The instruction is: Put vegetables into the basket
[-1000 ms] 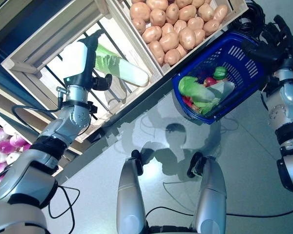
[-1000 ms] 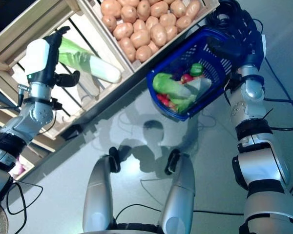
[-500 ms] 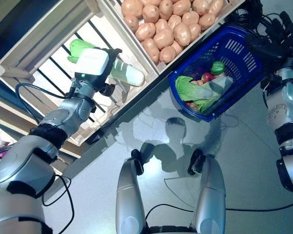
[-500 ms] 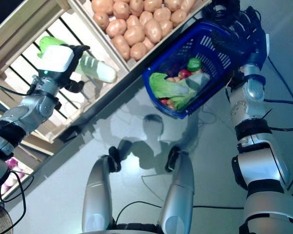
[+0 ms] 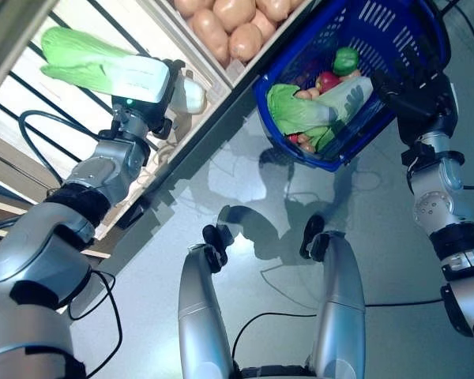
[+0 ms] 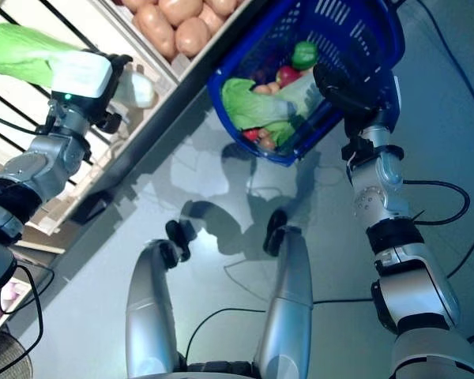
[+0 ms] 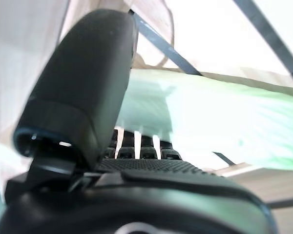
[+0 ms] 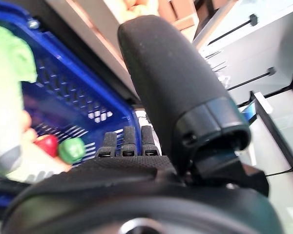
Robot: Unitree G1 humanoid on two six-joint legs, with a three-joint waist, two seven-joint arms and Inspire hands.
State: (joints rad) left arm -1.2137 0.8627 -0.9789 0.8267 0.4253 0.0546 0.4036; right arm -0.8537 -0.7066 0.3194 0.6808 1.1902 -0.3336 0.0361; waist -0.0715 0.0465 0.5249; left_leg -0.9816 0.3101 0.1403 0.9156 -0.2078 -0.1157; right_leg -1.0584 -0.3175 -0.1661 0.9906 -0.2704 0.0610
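Nearest to me is the grey floor (image 5: 395, 237). Above it, on the robot's right side, the right hand (image 5: 415, 87) is open over the side of a blue basket (image 5: 395, 31), tilted so its open side faces the camera. The basket's handle itself is hidden by the dark fingers; in the right wrist view the thumb (image 8: 171, 87) stands out and the fingers (image 8: 124, 144) are open below it, with the blue mesh wall just past them.

Inside the basket lie a leafy green cabbage (image 5: 296, 110), a pale long vegetable (image 5: 347, 93) slanting across it, a small green pepper (image 5: 346, 59) and something round and red (image 5: 329, 80) beside it, plus a few small pieces at the low end that I cannot make out.

On the left side, the left hand (image 5: 154, 79) is up at the slatted wooden crate (image 5: 31, 103) and is open over a napa cabbage (image 5: 83, 63): its green leafy end sticks out to one side of the hand, its white stalk end (image 5: 193, 93) to the other. In the left wrist view the thumb (image 7: 83, 92) stands open over the pale green cabbage and the fingers (image 7: 136, 146) sit under it.

Farthest back, next to that crate and just beside the basket's rim, a crate of potatoes (image 5: 229, 31) shows at the top edge
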